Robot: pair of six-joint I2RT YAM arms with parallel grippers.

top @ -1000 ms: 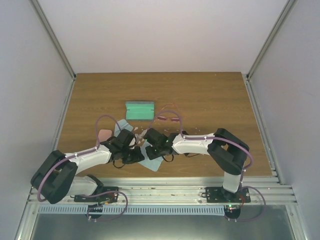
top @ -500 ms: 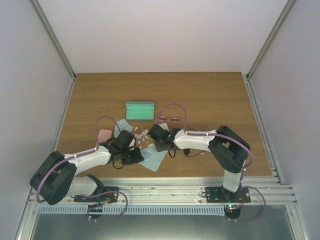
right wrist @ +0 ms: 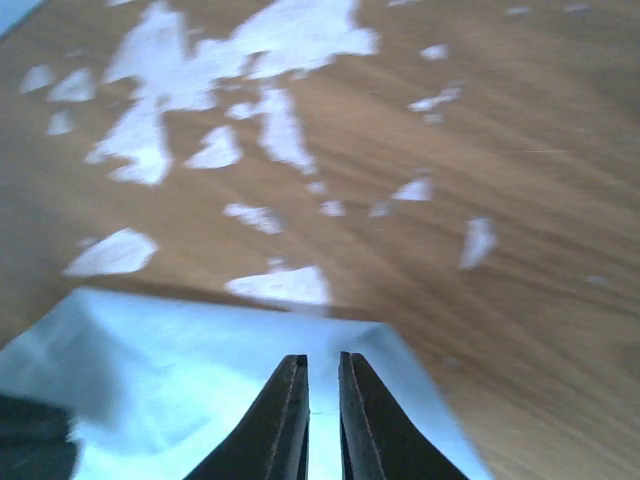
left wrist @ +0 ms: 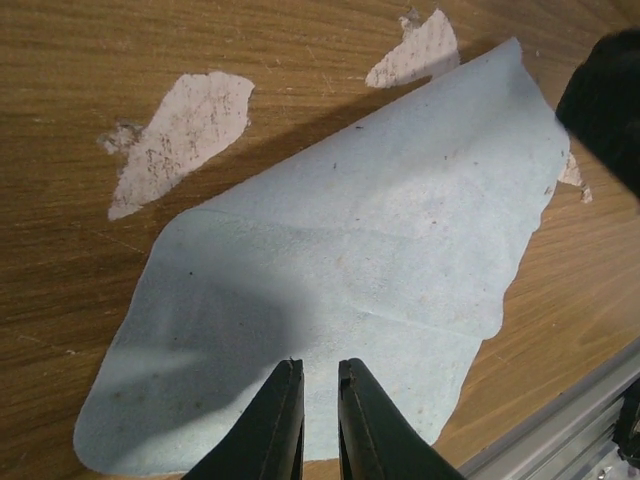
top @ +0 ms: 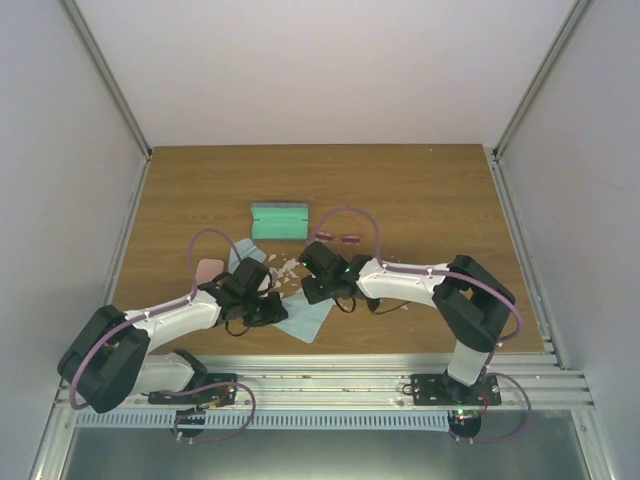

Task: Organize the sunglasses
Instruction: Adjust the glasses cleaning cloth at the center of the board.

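Hovering low over the light blue cloth [left wrist: 350, 270], your left gripper [left wrist: 316, 366] has its fingers [left wrist: 282, 420] drawn almost together. There is only a thin slit between them and nothing is pinched in it. Your right gripper [right wrist: 322, 360] looks the same: fingers [right wrist: 285, 420] a sliver apart and empty. Its tips sit over a corner of the cloth, with bare, scuffed table [right wrist: 520, 150] beyond.

What has changed in the last second is on the right. That arm was reaching across the middle of the cloth, and it has since pulled back to the cloth's far edge. More of the cloth now shows, lying flat. The left arm has hardly shifted.

The pink pair [top: 338, 238] sits past the cloth's far side, well apart from both grippers, exactly where it was. A greenish case [top: 278, 220] also lies beyond the cloth, off its far left. The dark pair is partly hidden beneath the right arm, sticking out just right of its gripper.

From this, the cloth seems to have just been let go and spread out, so you are likely between steps. Both grippers are free, and no sunglasses have been picked up or put away yet. The pink pair looks like the easiest next target for the right arm.
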